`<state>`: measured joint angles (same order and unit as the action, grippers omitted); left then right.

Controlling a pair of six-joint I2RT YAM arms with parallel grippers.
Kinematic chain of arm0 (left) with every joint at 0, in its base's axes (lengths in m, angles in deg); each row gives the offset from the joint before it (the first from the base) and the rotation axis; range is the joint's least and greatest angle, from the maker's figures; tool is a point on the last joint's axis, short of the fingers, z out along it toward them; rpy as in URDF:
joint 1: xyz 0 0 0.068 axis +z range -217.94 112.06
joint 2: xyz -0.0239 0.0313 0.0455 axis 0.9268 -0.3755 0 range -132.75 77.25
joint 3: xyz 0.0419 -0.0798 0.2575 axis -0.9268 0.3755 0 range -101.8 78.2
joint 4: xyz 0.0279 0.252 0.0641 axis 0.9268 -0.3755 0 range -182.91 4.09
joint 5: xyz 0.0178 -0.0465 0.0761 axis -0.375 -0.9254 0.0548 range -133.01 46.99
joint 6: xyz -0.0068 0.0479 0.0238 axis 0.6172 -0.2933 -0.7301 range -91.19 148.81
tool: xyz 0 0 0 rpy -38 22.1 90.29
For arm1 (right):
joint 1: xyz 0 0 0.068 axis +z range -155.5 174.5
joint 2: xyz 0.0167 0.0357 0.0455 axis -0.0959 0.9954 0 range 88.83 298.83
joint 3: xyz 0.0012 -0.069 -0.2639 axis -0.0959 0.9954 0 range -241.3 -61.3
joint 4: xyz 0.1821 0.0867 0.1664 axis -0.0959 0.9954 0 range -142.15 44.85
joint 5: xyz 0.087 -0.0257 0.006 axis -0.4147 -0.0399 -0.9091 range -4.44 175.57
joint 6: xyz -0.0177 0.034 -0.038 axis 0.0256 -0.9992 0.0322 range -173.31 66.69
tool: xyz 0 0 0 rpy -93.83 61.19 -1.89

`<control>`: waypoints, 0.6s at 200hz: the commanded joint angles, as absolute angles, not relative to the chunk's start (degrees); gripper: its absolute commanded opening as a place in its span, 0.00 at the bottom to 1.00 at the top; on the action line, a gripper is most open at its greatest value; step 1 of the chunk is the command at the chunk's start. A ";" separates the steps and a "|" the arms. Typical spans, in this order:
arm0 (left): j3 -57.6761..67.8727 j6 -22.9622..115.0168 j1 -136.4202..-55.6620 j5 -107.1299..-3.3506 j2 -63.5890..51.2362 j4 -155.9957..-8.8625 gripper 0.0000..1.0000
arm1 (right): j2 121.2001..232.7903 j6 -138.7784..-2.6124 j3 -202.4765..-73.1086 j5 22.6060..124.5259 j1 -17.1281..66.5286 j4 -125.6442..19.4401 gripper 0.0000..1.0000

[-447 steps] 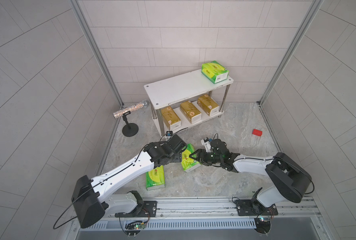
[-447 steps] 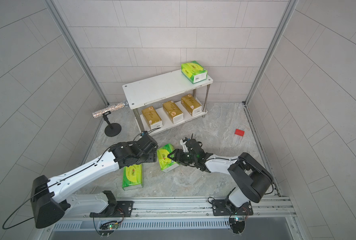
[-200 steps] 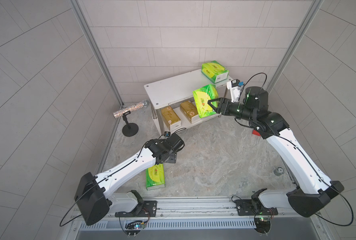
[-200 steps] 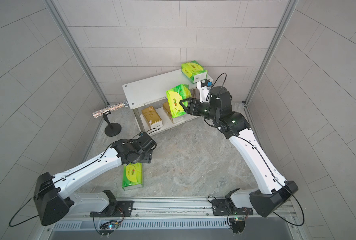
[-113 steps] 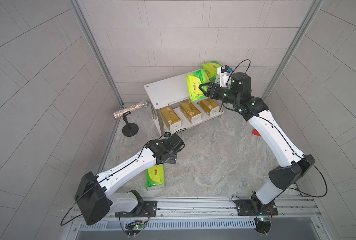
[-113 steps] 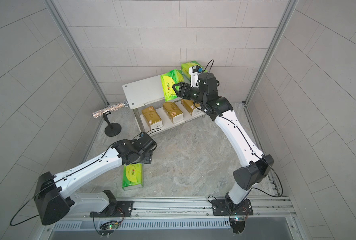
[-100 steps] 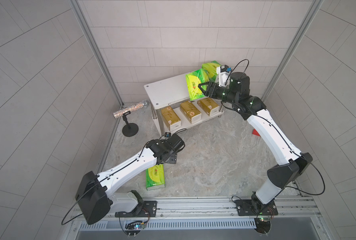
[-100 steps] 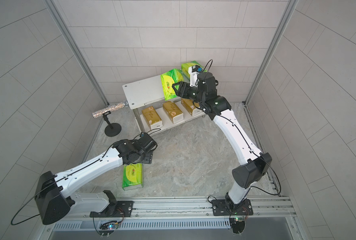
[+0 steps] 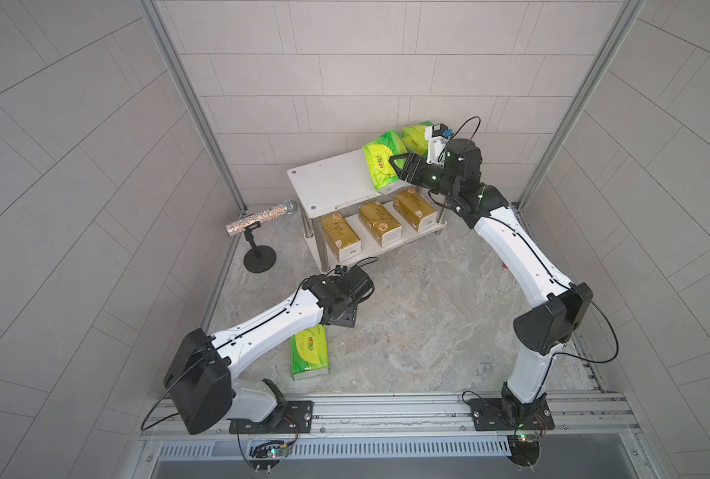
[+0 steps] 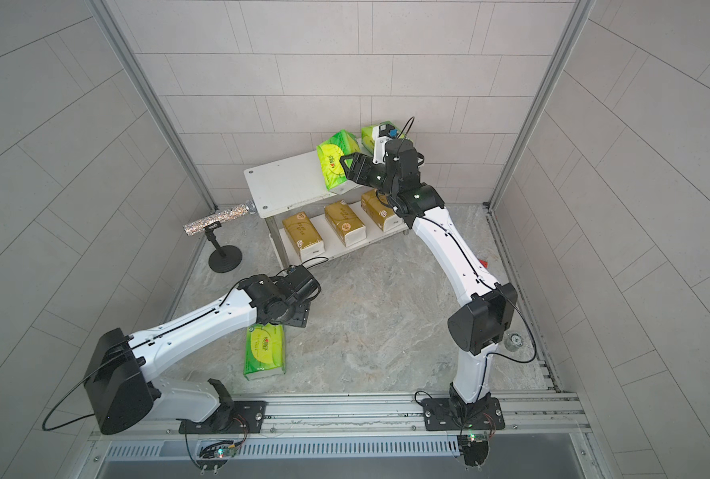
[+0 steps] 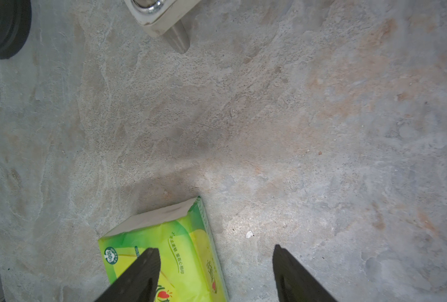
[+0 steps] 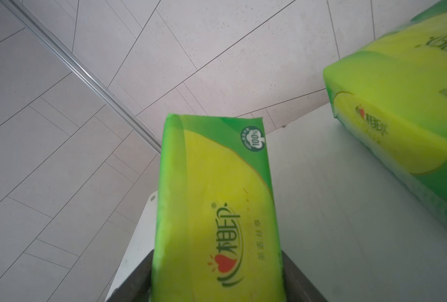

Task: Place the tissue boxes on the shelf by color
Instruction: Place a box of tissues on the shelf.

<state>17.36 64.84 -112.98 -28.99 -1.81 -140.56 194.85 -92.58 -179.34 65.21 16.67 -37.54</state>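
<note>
The shelf (image 9: 328,186) stands at the back with three gold tissue boxes (image 9: 379,223) side by side on its lower board. One green tissue box (image 9: 417,139) lies at the far right end of the top board (image 12: 321,196). My right gripper (image 9: 399,166) is shut on a second green tissue box (image 12: 214,196), held on edge and tilted over the top board beside the first green one (image 12: 400,117). A third green box (image 9: 309,352) lies on the floor. My left gripper (image 11: 214,261) hangs open just above it, one finger over the pack (image 11: 186,235).
A glittery microphone (image 9: 262,215) on a black stand (image 9: 259,261) is left of the shelf. A small red block (image 10: 484,262) shows behind the right arm near the right wall. A small round object (image 10: 513,341) lies by the right rail. Tiled walls close in three sides.
The right gripper has carried the green box from in front of the shelf up over the top board, next to the other green box. The left arm has hardly moved.
</note>
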 commanded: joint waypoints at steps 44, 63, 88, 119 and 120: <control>15.16 64.50 -112.85 -28.16 -2.40 -141.35 0.76 | 199.29 -94.02 -182.24 66.83 16.54 -41.60 0.74; 15.19 64.48 -112.79 -27.67 -2.50 -141.28 0.76 | 199.70 -93.94 -182.33 67.50 16.55 -41.69 0.75; 15.58 64.50 -112.55 -27.20 -2.31 -141.09 0.76 | 200.01 -93.40 -182.59 68.33 16.46 -41.54 0.75; 16.16 64.67 -112.02 -27.42 -1.94 -140.81 0.76 | 200.19 -89.01 -185.52 70.52 16.74 -37.79 0.80; 16.16 64.67 -112.04 -27.44 -1.94 -140.78 0.76 | 200.19 -88.87 -185.64 70.57 16.74 -37.63 0.80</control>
